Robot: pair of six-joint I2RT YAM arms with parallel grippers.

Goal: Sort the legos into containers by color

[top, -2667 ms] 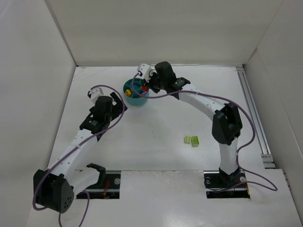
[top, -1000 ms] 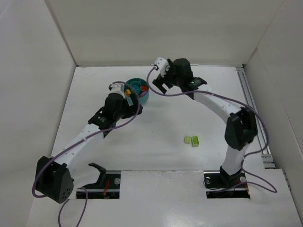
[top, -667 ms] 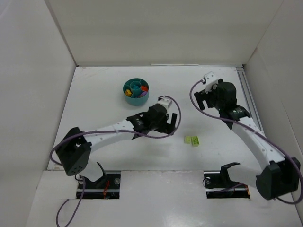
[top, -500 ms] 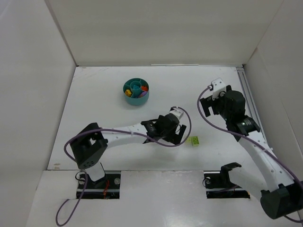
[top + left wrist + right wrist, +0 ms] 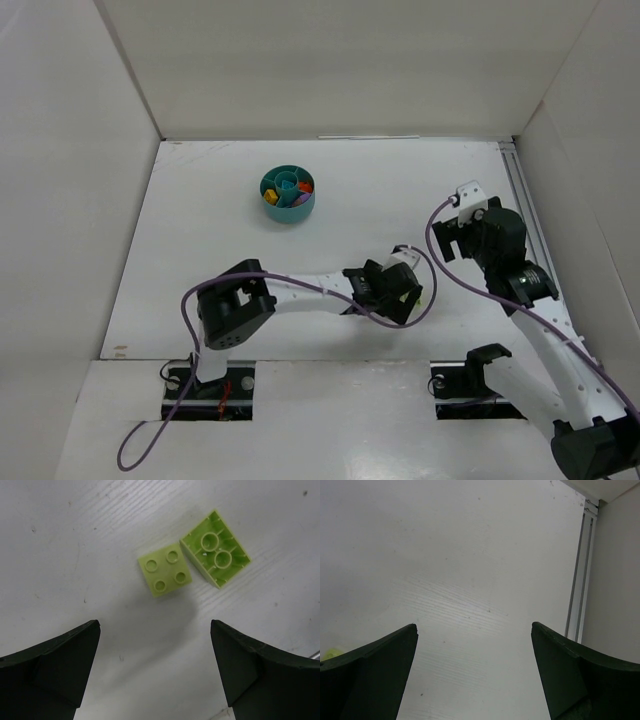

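Two lime green legos lie side by side on the white table in the left wrist view. One is a square brick with its studs up (image 5: 165,570); the other lies upside down (image 5: 216,548). My left gripper (image 5: 155,624) hovers open just short of them, nothing between its fingers. From above, the left gripper (image 5: 400,290) covers both bricks. The round teal dish (image 5: 290,214) stands at the back, with yellow (image 5: 271,196), orange (image 5: 305,186) and purple (image 5: 297,199) legos in its containers. My right gripper (image 5: 474,626) is open over bare table at the right (image 5: 455,222).
An aluminium rail (image 5: 577,580) runs along the table's right edge (image 5: 530,230), close to the right arm. White walls enclose the table on the left, back and right. A sliver of lime green (image 5: 330,654) shows at the right wrist view's left edge.
My left arm has swung from the dish down to the lime legos at the front right. My right arm has pulled away from the dish to the right side.
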